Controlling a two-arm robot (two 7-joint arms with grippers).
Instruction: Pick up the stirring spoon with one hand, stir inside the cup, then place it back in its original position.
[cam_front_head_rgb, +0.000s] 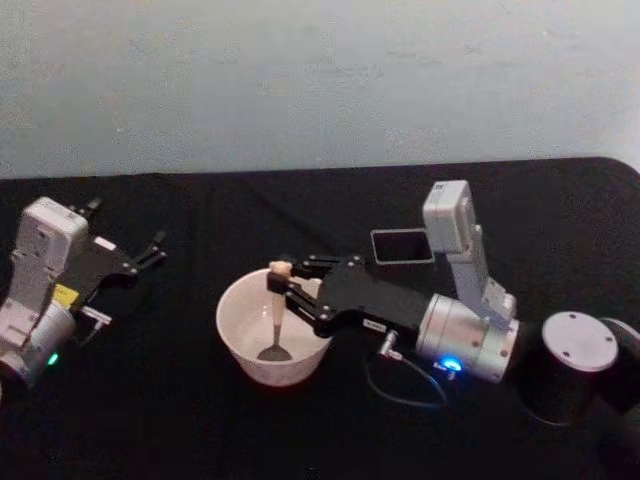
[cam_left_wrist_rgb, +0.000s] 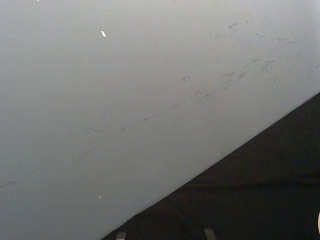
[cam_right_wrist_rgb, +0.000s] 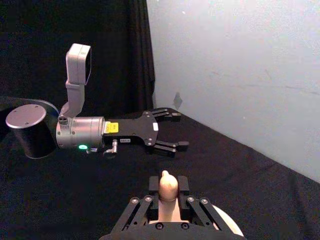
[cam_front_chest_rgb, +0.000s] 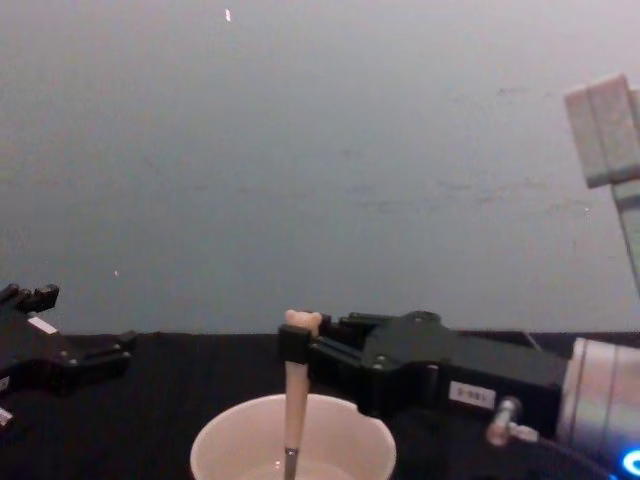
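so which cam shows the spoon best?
Head view: the stirring spoon shows whole, handle to steel bowl in the cup, held by the right gripper. Chest view cuts off its bowl; right wrist view catches its handle top. The left gripper sits parked.

Soft, dim light fills the room, perhaps from overhead. The pale wall (cam_front_head_rgb: 320, 80) catches most of it; the black table (cam_front_head_rgb: 190, 430) swallows it and hides shadows. The cup (cam_front_head_rgb: 238, 318) shows bright against it. A blue lamp (cam_front_head_rgb: 447, 364) and a green lamp (cam_front_head_rgb: 52, 358) glow faintly.
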